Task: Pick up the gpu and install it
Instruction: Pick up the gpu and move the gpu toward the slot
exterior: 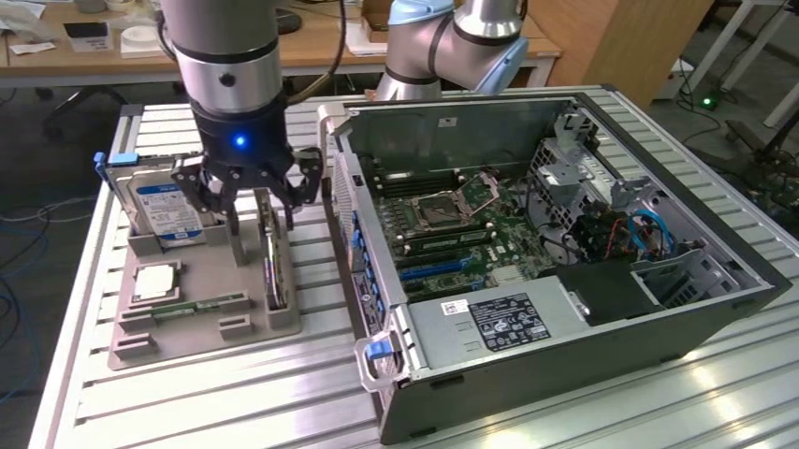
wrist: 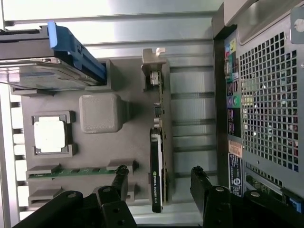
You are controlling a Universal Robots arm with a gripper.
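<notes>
The gpu (exterior: 272, 267) stands on edge in a slot of the grey holder tray (exterior: 187, 332), beside the computer case. In the wrist view the gpu (wrist: 156, 166) is a thin dark card with a silver bracket at its far end. My gripper (exterior: 260, 215) hangs just above the card's middle and is open. In the wrist view the gripper (wrist: 159, 178) straddles the card, with one of the fingers (wrist: 121, 176) on each side and a gap between each finger and the card.
The tray also holds a silver hard drive (exterior: 168, 208) in a blue caddy, a processor chip (exterior: 156, 281) and a green memory stick (exterior: 200, 306). The open computer case (exterior: 537, 243) lies close at the exterior view's right, its motherboard exposed. Another robot arm (exterior: 450, 42) stands behind the case.
</notes>
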